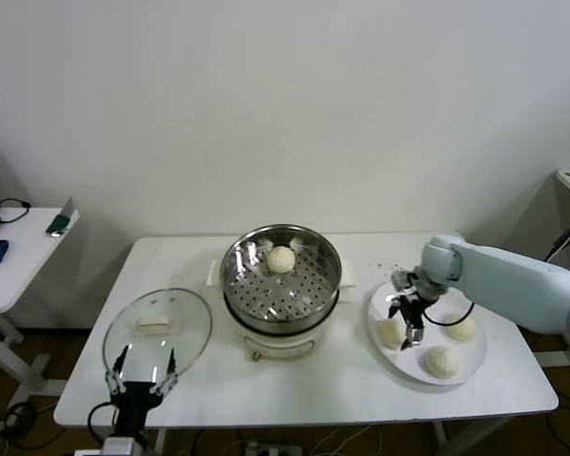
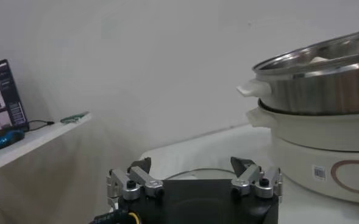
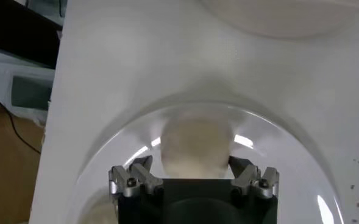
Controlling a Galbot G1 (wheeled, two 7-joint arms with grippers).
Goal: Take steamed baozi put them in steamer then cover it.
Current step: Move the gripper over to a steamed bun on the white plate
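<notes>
- Buns: three on the white plate (image 1: pixel 475 366) at the right of the table (image 1: pixel 342 389); the left-hand bun (image 1: pixel 389 332) lies between the spread fingers of the right gripper (image 1: pixel 406 321). The other two, one at the plate's right (image 1: pixel 463 328) and one at its near edge (image 1: pixel 442 361), sit apart from it. A fourth bun (image 1: pixel 281 258) already rests on the perforated tray at the back of the steamer (image 1: pixel 281 275).
- Right gripper: in its wrist view the bun (image 3: pixel 196 146) fills the gap between the fingers, which have not closed on it.
- Risk, grip: soft dough; closing too hard would likely dent or tear it, too lightly and it may slip out on the way across.
- Risk, plate: a low, off-centre close could push the bun along the glossy plate or nudge the plate itself.
- Risk, transfer: the steamer rim stands high; a low carry could knock the bun against it.
- Lid (image 1: pixel 158 328): flat on the table left of the steamer, handle up, still to be placed.
- Left gripper (image 1: pixel 142 366): fingers spread, holding nothing, at the near table edge just by the lid.
</notes>
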